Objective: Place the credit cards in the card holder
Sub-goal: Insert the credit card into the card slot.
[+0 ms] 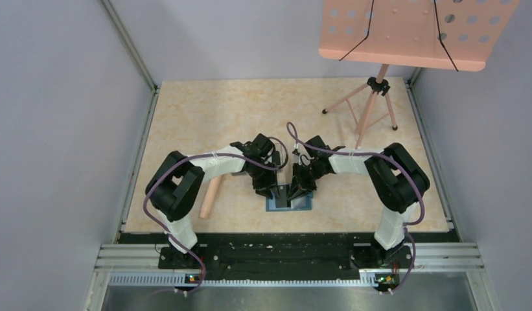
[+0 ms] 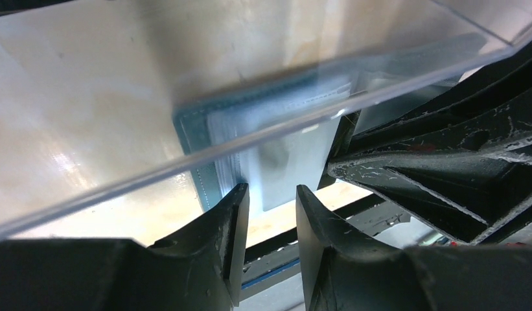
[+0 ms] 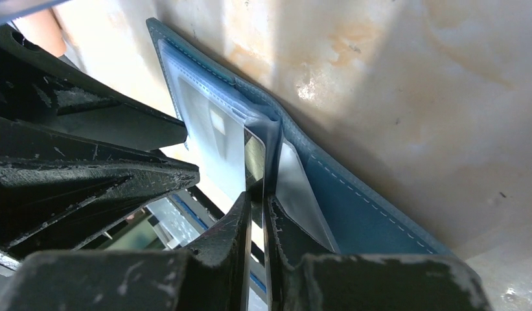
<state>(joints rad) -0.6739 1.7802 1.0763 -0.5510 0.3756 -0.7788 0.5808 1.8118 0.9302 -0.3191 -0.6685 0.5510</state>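
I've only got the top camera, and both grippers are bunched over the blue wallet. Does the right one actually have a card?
Observer: Yes. In the right wrist view, the right gripper is pinching a thin dark credit card edge-on.
Operator: Where is the card aimed?
Observer: Its far end sits at the fold of the open card holder, right beside the clear sleeves.
Operator: And the left side?
Observer: The left gripper has its fingers apart with nothing clearly gripped between them. A clear plastic wall crosses its view.
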